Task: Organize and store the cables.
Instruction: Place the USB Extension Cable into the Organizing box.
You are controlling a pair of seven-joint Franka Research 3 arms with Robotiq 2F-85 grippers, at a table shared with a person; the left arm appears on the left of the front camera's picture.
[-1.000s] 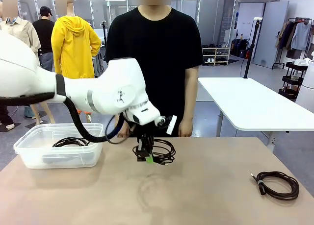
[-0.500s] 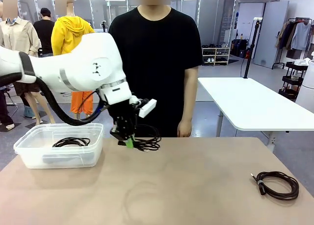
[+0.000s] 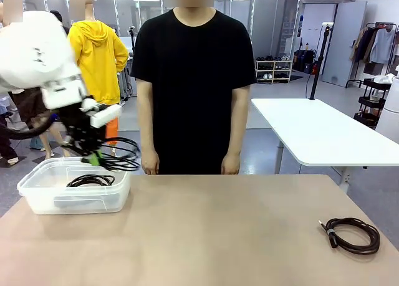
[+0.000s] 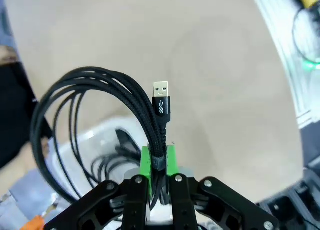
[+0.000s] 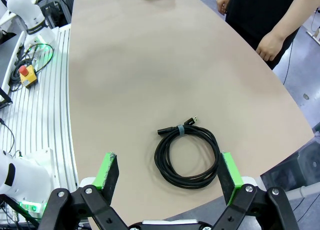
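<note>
over at the left end of the table (image 3: 249,236), from the front, the left gripper (image 3: 93,159) hangs above a clear plastic bin (image 3: 37,195). its jaws are pinched tight on a coiled black cable (image 3: 121,156), which dangles over the bin's right part. a second coil (image 3: 90,181) lies inside the bin. a third coil (image 3: 353,235) lies flat near the table's right edge, well apart from the bin. a person in a black t-shirt (image 3: 193,80) stands at the far side, arms down, one hand (image 3: 149,167) just at the table's edge.

from the left wrist, the green pads (image 4: 145,162) are squeezed together on the coiled black cable's bundled strands, just below a usb plug (image 4: 161,97) that points away from the fingers. the loops swing off to the picture's left, with the bin and the second coil beneath.

from the right wrist, the right gripper (image 5: 168,165) stands spread wide with nothing in it, high above the third coil. that coil lies on the bare tabletop, bound by a small pale strap (image 5: 181,131) near its plug ends.
</note>
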